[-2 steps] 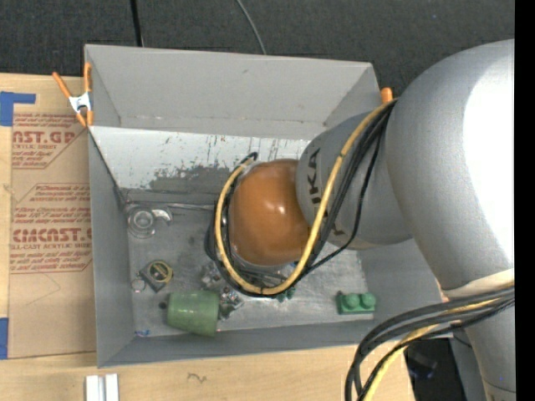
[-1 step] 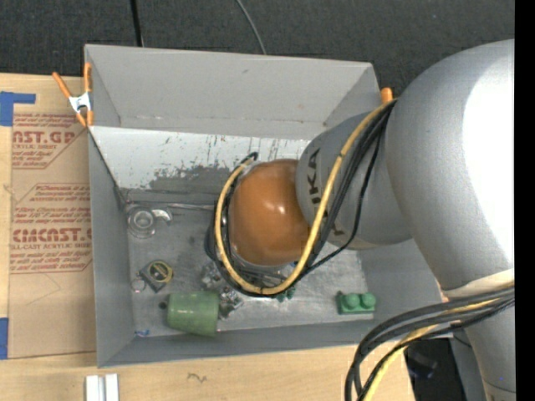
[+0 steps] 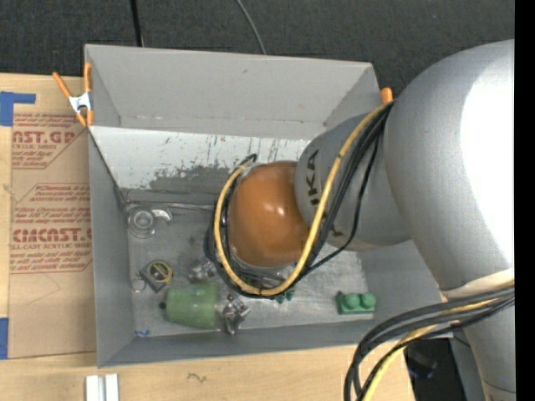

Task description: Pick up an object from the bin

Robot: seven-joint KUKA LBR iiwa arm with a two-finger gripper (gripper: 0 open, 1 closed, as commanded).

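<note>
The arm comes in from the right and bends down over the middle of the grey metal bin [image 3: 109, 249], its wrist capped by the rounded orange cover [image 3: 263, 214] with yellow and black cables [image 3: 221, 224] looped round it. The gripper [image 3: 219, 292] sits below that cover, low in the bin near the front wall, and the cover hides most of it, so I cannot tell whether it is wide or narrow, nor whether anything is in it. The nearest thing is 1 pale green cylinder [image 3: 192, 306], lying on its side just to the left of the gripper and close against it; whether the 2 touch I cannot tell. Further left of the gripper, and slightly toward the back, lies a small brass-coloured ring-shaped piece [image 3: 156, 274]. Beyond that, well to the gripper's left and toward the back wall, lies a clear round piece [image 3: 142, 221]. On the other side, well apart to the gripper's right, 1 small bright green block [image 3: 355, 302] lies alone on the bin floor.
</note>
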